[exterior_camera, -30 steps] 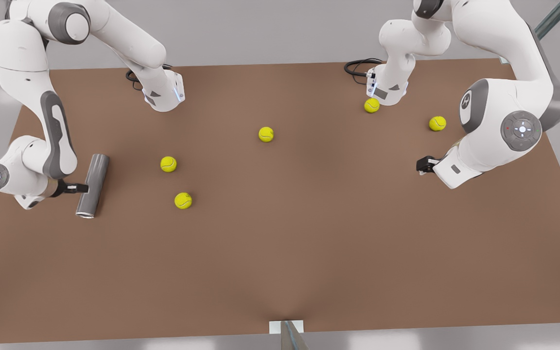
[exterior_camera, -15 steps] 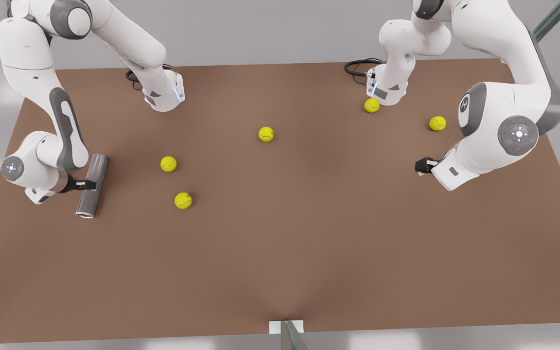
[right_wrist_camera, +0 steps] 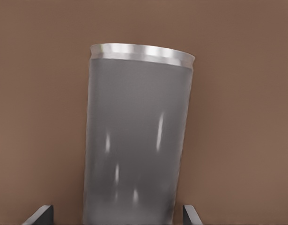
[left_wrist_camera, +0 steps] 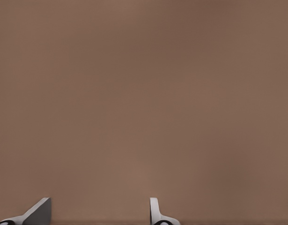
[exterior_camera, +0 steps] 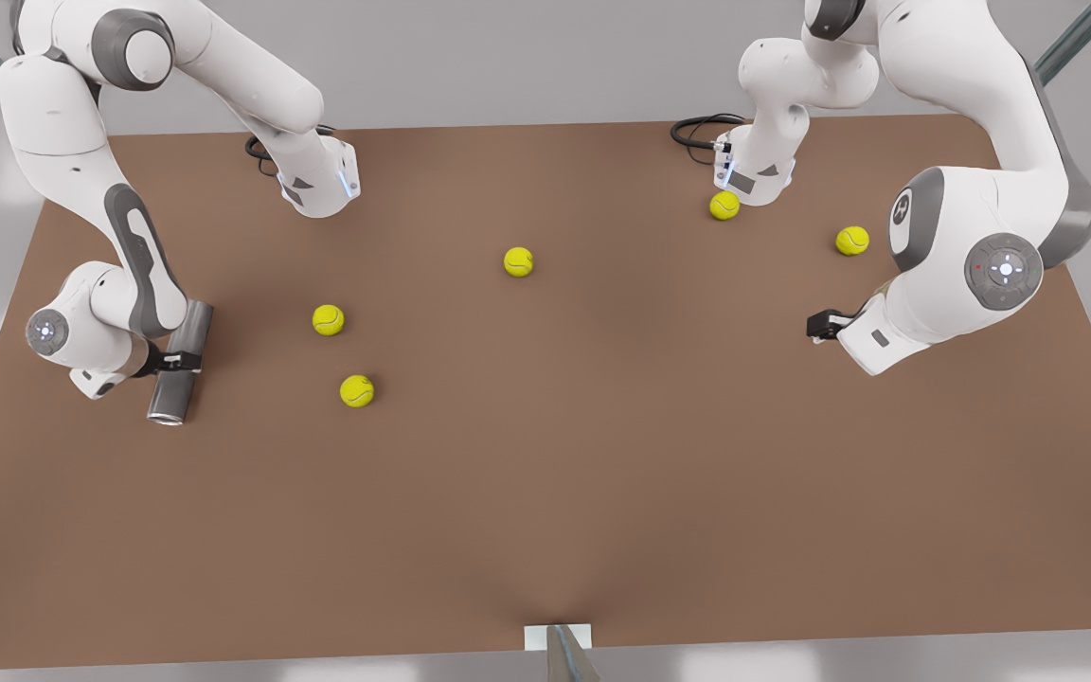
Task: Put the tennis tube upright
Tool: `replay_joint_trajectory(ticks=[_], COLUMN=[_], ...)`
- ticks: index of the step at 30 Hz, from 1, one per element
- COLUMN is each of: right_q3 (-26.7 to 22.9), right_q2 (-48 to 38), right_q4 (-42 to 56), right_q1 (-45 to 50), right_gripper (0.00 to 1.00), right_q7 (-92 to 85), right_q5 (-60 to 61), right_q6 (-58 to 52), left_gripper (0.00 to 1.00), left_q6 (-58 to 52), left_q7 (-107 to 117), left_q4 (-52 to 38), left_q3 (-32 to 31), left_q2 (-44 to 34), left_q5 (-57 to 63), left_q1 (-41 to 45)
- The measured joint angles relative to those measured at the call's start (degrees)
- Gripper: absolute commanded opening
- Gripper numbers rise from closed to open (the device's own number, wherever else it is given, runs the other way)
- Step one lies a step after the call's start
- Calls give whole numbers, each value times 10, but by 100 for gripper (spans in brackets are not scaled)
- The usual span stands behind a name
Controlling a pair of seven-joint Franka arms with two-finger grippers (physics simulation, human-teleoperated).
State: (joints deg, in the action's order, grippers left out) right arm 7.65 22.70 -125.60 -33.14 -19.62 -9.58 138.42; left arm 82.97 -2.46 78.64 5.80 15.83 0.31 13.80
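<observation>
The tennis tube [exterior_camera: 170, 394] lies flat on the brown table [exterior_camera: 545, 493] at the front view's left, its lighter rim toward the near edge. My right gripper [exterior_camera: 176, 362] reaches across its middle from the side, open, with a finger on either side of the tube [right_wrist_camera: 134, 150]. In the right wrist view the right gripper [right_wrist_camera: 116, 216] straddles the grey body, and the rim is at the far end. My left gripper [exterior_camera: 818, 325] waits well above bare table at the front view's right. The left wrist view shows the left gripper [left_wrist_camera: 97, 215] open with nothing in it.
Several yellow-green tennis balls lie about: one [exterior_camera: 328, 319] and another [exterior_camera: 356, 390] close to the tube, one [exterior_camera: 518, 261] mid-table, and two [exterior_camera: 724, 206] [exterior_camera: 851, 241] at the back right. The arm bases [exterior_camera: 318, 185] [exterior_camera: 754, 175] stand at the back edge.
My right gripper has slid toward the tube until its fingers reach over the tube's middle. The tube has not moved. The left arm has shifted only slightly.
</observation>
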Motion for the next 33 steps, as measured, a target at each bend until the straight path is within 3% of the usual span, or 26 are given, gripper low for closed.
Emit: replay_joint_trajectory(ticks=[18,20,27,33], right_q3=[0,0,0,0], right_q2=[20,23,26,25], right_q4=[0,0,1,1], right_q1=[-7,-7,-7,-7], right_gripper=[100,93,83,83], right_q7=[0,0,1,0], right_q5=[-11,-11,-11,-11], right_q6=[22,23,23,23], left_gripper=[100,100,100,100], left_q6=[0,0,0,1], left_q7=[0,0,0,0], left_q4=[8,10,12,13], left_q3=[0,0,0,0], left_q2=[0,0,0,1], left_q5=[-1,-1,-1,-1], left_q1=[0,0,0,-1])
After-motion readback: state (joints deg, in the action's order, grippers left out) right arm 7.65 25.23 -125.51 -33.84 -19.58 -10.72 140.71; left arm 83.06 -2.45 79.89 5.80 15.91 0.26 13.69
